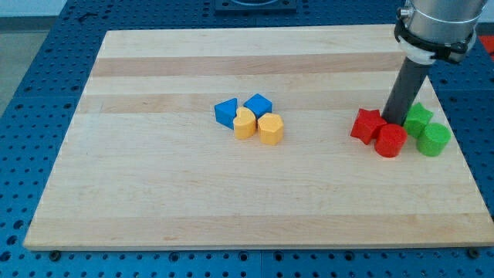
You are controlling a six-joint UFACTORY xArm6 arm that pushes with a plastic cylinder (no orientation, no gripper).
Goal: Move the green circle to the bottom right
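The green circle (pixel 434 139) lies near the board's right edge, at mid height in the view. A green star-like block (pixel 418 118) touches it on its upper left. A red star (pixel 367 125) and a red cylinder (pixel 390 140) sit just left of the green blocks. My tip (pixel 396 122) comes down from the view's top right and stands between the red star and the green star block, just above the red cylinder, left of the green circle.
Near the board's middle is a cluster: a blue triangle-like block (pixel 225 113), a blue cube (pixel 258 104), a yellow heart (pixel 244 123) and a yellow hexagon-like block (pixel 271 129). The wooden board (pixel 154 193) lies on a blue perforated table.
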